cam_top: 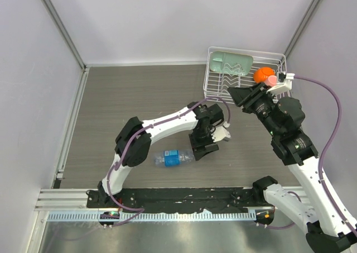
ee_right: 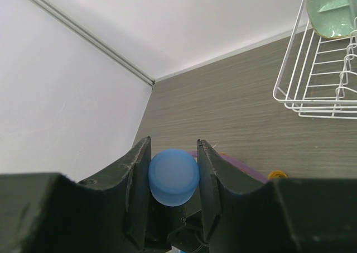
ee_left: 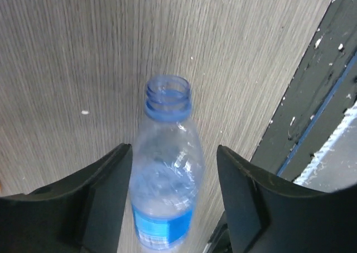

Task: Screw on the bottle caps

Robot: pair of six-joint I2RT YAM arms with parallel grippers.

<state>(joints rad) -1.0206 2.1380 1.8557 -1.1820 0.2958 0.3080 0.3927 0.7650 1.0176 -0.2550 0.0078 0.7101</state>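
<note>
The clear bottle with the blue label (cam_top: 174, 157) lies on its side on the table, uncapped. In the left wrist view its open neck (ee_left: 167, 96) points away from the camera. My left gripper (cam_top: 202, 148) is open and straddles the bottle's body (ee_left: 167, 191), with a gap at the right finger (ee_left: 245, 191). My right gripper (cam_top: 241, 95) hovers by the rack, shut on the blue cap (ee_right: 174, 176). A small orange-yellow thing (ee_right: 277, 175) peeks past the right finger; I cannot tell what it is. The orange bottle and orange cap do not show clearly.
A white wire rack (cam_top: 279, 56) stands at the back right with a green dish (cam_top: 231, 63), an orange bowl (cam_top: 264, 74) and a pink cup (cam_top: 271, 81). The black rail (cam_top: 184, 196) runs along the near edge. Walls close in the left, back and right.
</note>
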